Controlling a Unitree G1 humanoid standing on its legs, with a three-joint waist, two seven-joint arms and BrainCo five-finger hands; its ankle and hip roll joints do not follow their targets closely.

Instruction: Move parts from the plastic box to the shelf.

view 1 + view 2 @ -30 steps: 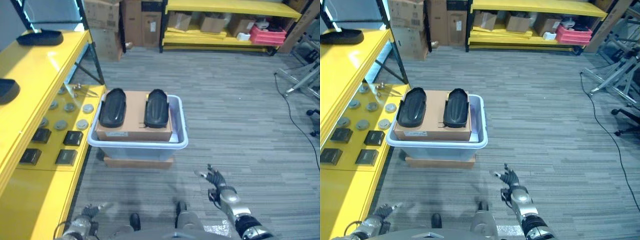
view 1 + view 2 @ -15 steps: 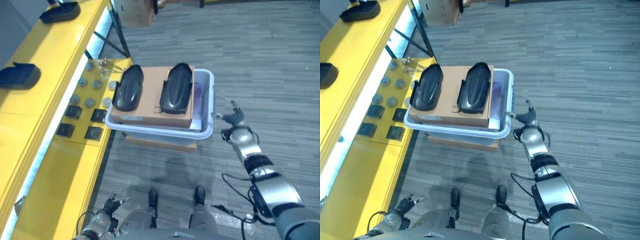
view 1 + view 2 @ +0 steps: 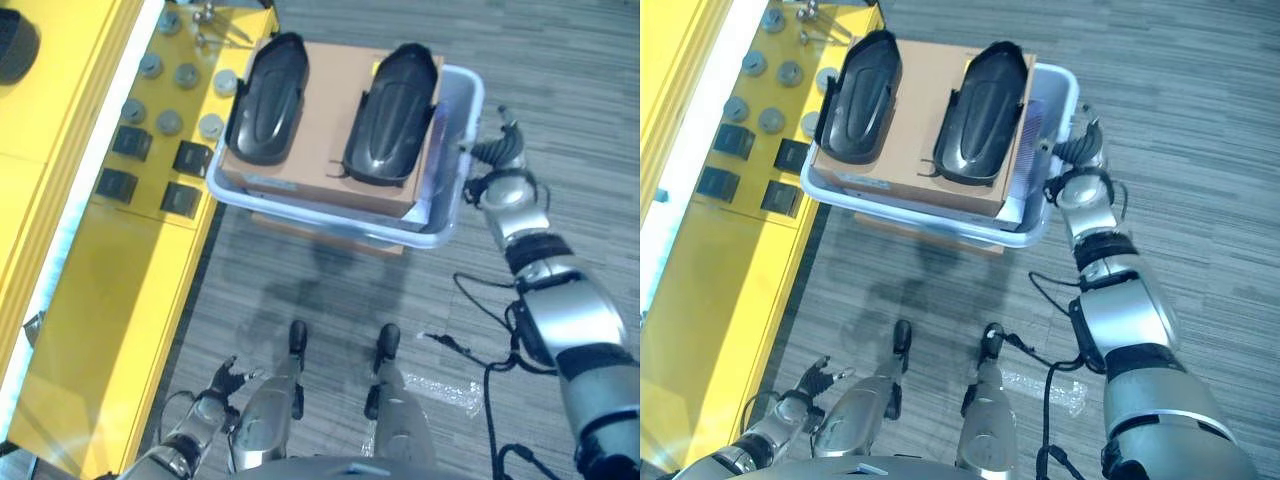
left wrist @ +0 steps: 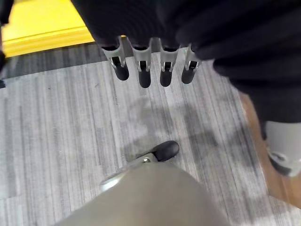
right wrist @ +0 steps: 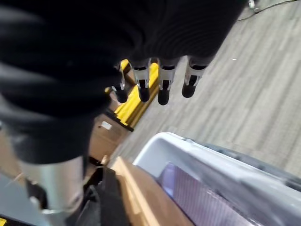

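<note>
Right eye view: right hand (image 3: 1081, 160) beside the plastic box (image 3: 1059, 98) rim, fingers straight and relaxed, holding nothing. Just past the fingers, two black parts (image 3: 977, 112) lying on a cardboard box (image 3: 920, 100) inside. Likely rigid, light, smooth shells; best gripped across the narrow sides. Left hand (image 3: 222, 383) low, loosely apart, well away. Yellow shelf (image 3: 90, 290) left of the box.

Two glossy black moulded parts, the left part (image 3: 267, 99) and the right part (image 3: 392, 102), are lying side by side, lengthwise, on a brown cardboard box (image 3: 333, 120) topping the pale grey plastic box (image 3: 445, 215). The plastic box is sitting on a low cardboard box, just beside the yellow shelf (image 3: 90, 290), which is stretching along its left.
</note>
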